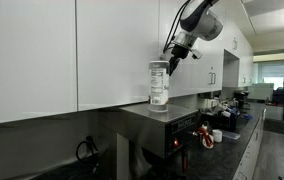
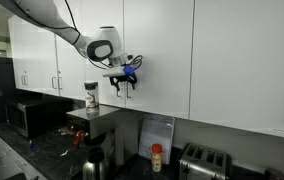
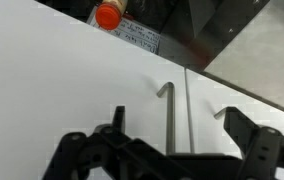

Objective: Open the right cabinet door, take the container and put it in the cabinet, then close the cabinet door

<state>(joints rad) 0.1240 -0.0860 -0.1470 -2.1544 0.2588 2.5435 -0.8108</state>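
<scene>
The container (image 1: 158, 83), a clear jar with a label band, stands on top of a steel appliance (image 1: 162, 118); it also shows in an exterior view (image 2: 92, 96). My gripper (image 2: 125, 82) is open and empty, up against the closed white cabinet doors, right of and slightly above the container. In the wrist view my gripper (image 3: 177, 128) spans the door seam, with the right cabinet door's (image 3: 72, 90) silver bar handle (image 3: 167, 120) between the fingers. The neighbouring door's handle (image 3: 222, 112) is just inside the other finger. The right cabinet door (image 2: 157, 55) is shut, so the cabinet's inside is hidden.
Below the cabinets stand a red-capped bottle (image 2: 157, 157), a toaster (image 2: 204, 160), a silver kettle (image 2: 92, 160) and a microwave (image 2: 27, 115). The red cap also shows in the wrist view (image 3: 107, 15). More handled white doors (image 2: 42, 60) run along the wall.
</scene>
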